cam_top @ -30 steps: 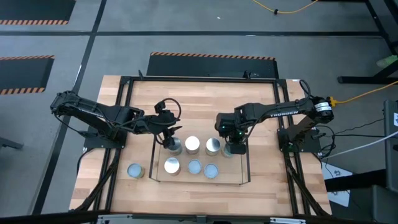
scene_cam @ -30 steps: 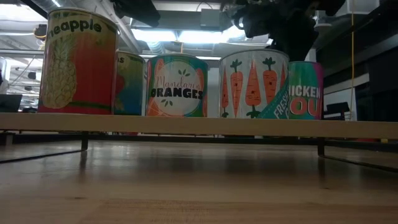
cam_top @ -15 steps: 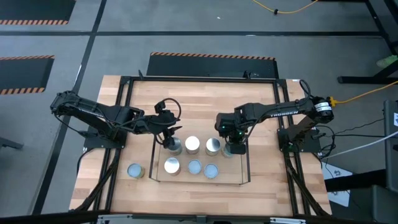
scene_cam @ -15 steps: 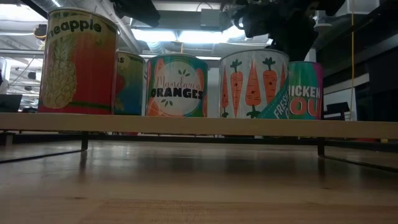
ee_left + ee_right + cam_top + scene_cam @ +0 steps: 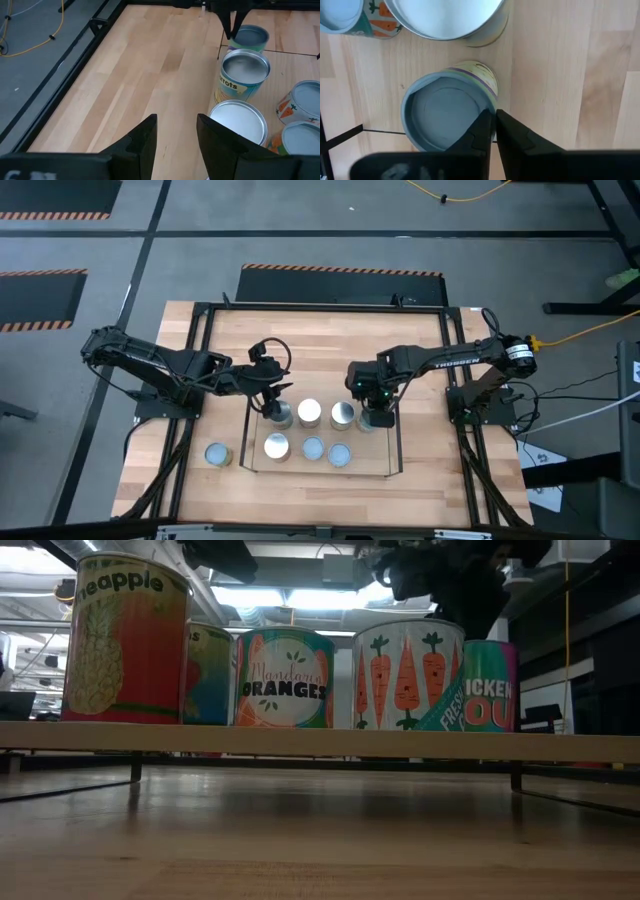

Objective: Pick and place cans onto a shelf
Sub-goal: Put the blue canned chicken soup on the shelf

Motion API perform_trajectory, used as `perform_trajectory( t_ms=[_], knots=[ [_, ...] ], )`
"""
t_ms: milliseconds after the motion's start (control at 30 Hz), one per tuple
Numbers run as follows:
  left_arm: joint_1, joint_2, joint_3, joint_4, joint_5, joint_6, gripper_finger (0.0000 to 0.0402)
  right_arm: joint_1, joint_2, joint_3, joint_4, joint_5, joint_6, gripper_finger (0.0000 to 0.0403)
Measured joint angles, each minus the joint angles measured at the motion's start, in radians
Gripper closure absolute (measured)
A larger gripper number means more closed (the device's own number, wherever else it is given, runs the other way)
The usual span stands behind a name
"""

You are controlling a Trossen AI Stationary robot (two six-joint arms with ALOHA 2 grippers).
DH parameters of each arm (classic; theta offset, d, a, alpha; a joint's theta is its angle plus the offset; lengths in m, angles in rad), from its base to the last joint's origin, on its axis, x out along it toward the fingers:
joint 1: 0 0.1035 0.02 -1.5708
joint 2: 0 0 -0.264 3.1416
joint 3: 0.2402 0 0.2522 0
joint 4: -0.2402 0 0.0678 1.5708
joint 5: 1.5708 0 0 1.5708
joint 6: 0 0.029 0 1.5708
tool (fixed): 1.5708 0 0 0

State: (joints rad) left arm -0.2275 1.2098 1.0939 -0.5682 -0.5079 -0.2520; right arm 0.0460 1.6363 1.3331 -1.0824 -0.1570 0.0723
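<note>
We see seven label-wrapped round cans standing on the low light-wood shelf; an eighth sits on the tabletop beside it. The left gripper hovers open, holding nothing. The right gripper is closed on the rim of a blue-topped can, gripping it.

Five cans showed their labels in the low view: a red pineapple can with a yellow fruit, a teal-and-yellow can, a teal oranges can with orange segments and a white panel, a white carrots can patterned with orange carrots, and a teal can with pink lettering. From above, tops gleamed silvery, white or pale blue on the light-wood shelf, framed in black wire. The bench was pale wood. Both arms were black.
</note>
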Motion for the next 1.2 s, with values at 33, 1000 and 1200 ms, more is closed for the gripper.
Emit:
perform_trajectory(
  t_ms=[33,1000,1200],
  knots=[
    [0.000,0.000,0.000,0.000,0.000,0.000,0.0269,0.000,0.000,0.000,0.000,0.000,0.002,0.0373],
    [0.000,0.000,0.000,0.001,0.000,0.026,0.0269,0.000,0.000,0.000,-0.002,-0.001,0.054,0.0369],
    [0.000,0.000,0.000,0.001,0.000,0.026,0.0269,0.000,0.000,0.000,-0.001,-0.003,0.055,0.0369]
  ],
)
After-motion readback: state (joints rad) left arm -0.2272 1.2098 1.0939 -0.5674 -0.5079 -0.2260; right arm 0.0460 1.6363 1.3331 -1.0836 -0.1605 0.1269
